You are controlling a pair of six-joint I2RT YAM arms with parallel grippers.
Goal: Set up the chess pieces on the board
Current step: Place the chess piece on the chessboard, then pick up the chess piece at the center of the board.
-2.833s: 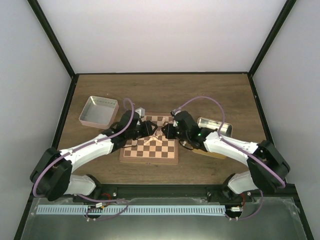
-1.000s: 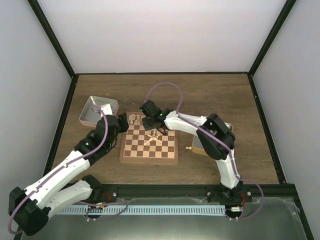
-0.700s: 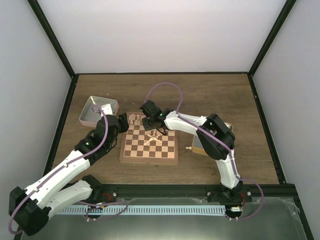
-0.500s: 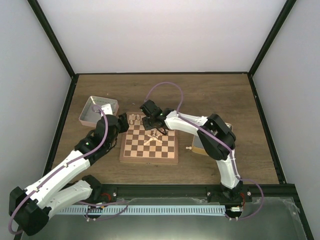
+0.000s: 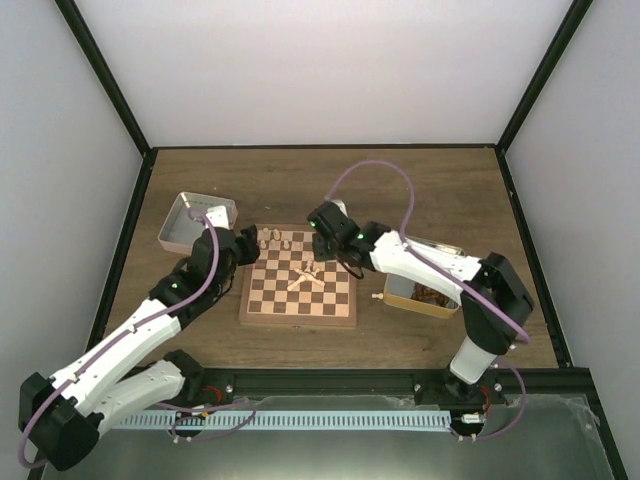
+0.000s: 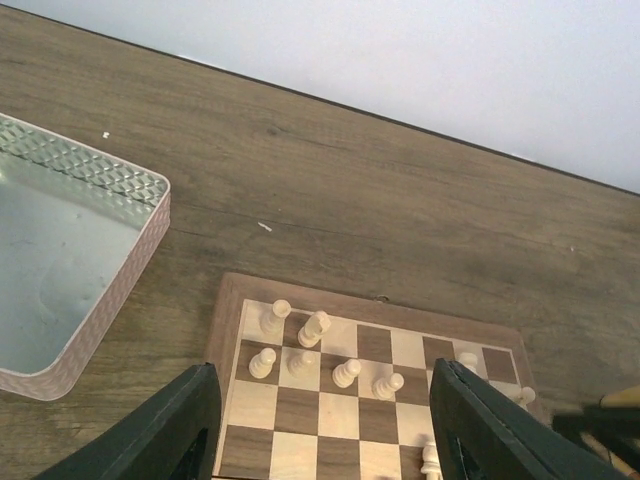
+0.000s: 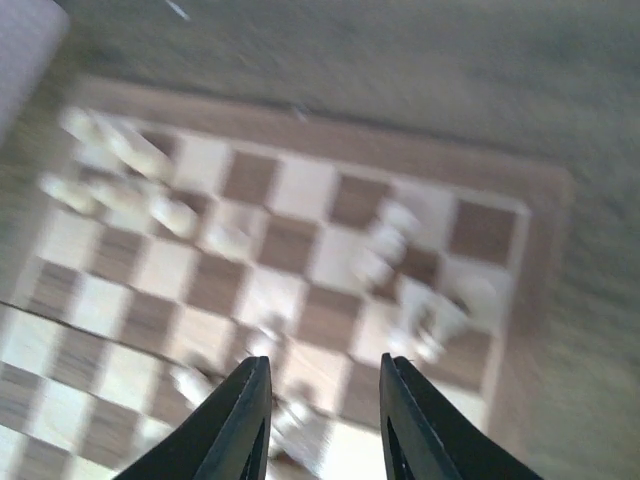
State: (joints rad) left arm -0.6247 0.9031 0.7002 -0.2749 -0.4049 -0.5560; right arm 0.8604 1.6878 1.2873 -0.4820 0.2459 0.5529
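While the left hand [image 6: 325, 425] and right hand [image 7: 320, 420] gape empty, pale cream turned-wood chess pieces [image 6: 315, 328] crowd 11 o'clock — on the square brown-checked wooden board [image 5: 297, 318].

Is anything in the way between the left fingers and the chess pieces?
Nothing visible. The left fingers hang open over the board, with only air between them and the standing pieces.

Table status: wood-grain table [image 5: 420, 190], four things I see sitting directly on it.
Board [image 5: 298, 318] flat at centre. Left tray [image 5: 180, 225] near its far-left corner, not touching. Right tray [image 5: 418, 304] just right of the board. One small pale chess piece [image 5: 378, 296] on bare wood between them, just beside the right tray.
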